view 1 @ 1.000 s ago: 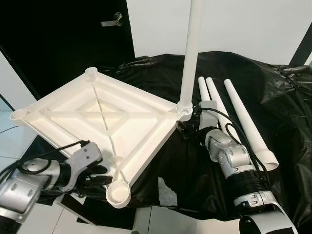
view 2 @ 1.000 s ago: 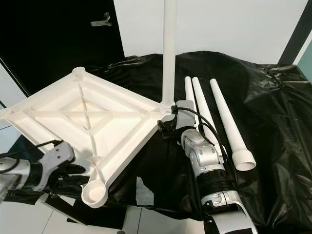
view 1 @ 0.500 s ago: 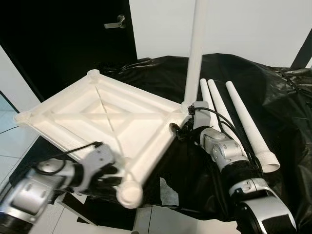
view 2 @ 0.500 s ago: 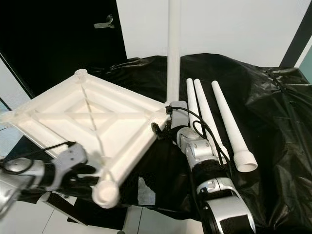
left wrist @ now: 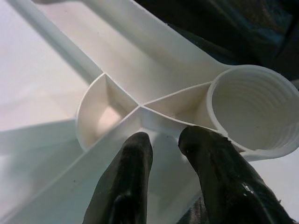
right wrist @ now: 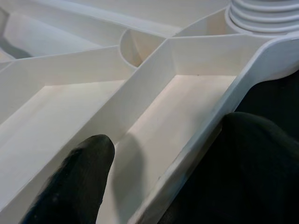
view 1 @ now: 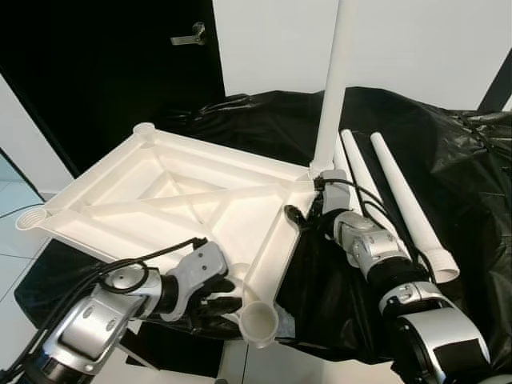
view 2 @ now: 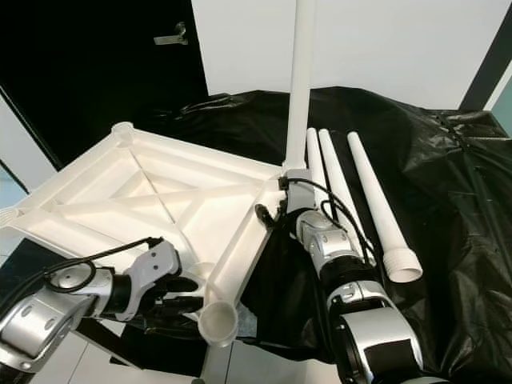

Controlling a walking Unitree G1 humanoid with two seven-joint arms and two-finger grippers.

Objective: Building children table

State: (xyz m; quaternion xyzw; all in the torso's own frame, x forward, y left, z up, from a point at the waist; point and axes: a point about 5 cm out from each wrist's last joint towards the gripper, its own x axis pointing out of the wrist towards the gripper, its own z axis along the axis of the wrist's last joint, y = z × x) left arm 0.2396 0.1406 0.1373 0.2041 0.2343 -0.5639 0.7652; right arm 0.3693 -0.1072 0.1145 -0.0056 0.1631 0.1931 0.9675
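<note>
The white tabletop (view 1: 184, 192) lies upside down with its ribs up, on a surface under black sheeting, its left part overhanging the floor. One white leg (view 1: 332, 88) stands upright in the right corner socket. My right gripper (view 1: 298, 218) is shut on the tabletop's rim just below that leg; in the right wrist view one finger (right wrist: 70, 182) is inside the rim wall and the other outside. My left gripper (view 1: 220, 294) is partly open at the rim beside the empty near corner socket (view 1: 259, 322), whose threaded bore (left wrist: 247, 112) sits next to the fingertips.
Three loose white legs (view 1: 404, 200) lie side by side on the black sheeting (view 1: 456, 160) right of my right arm. A dark door (view 1: 96, 72) with a handle (view 1: 188, 34) stands behind on the left. Pale floor lies below the near edge.
The tabletop has swung to the right, its near corner socket and the upright leg shifting right. My left gripper has moved right with the rim; the right gripper keeps its hold.
</note>
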